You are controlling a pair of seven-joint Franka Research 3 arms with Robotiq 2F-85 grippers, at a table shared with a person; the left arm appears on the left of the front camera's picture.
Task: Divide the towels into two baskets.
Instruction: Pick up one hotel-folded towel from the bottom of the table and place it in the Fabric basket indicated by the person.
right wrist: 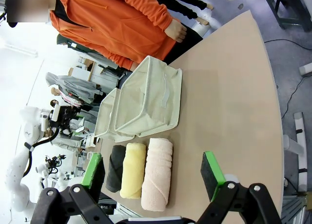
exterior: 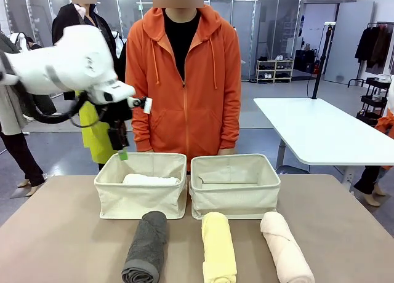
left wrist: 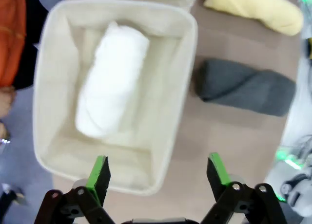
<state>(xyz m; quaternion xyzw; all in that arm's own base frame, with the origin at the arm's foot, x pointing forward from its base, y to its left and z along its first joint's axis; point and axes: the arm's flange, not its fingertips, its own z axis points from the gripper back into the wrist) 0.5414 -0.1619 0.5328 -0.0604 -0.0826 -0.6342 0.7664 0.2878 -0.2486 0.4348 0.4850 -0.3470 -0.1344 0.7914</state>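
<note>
Two cream baskets are set side by side, walls touching, in the middle of the table [exterior: 55, 234], nearer its far edge, where a person [exterior: 184, 80] in an orange hoodie is standing. The white towel [exterior: 148, 179] is lying inside the left basket [exterior: 138, 203]; nothing can be seen in the right basket [exterior: 234, 200] from the front. Three rolls are laid in a row between the baskets and the near edge, each pointing at that edge. The dark grey towel [exterior: 146, 240] is placed before the left basket. The pale yellow towel [exterior: 218, 246] and the pink towel [exterior: 284, 246] are placed before the right basket, well apart from each other.

The left gripper [exterior: 121, 146] is held above the near left corner of the left basket, its fingers spread wide with nothing between them. In the right wrist view, the right gripper [right wrist: 152, 158] is held high over the table, its fingers likewise parted and empty.
</note>
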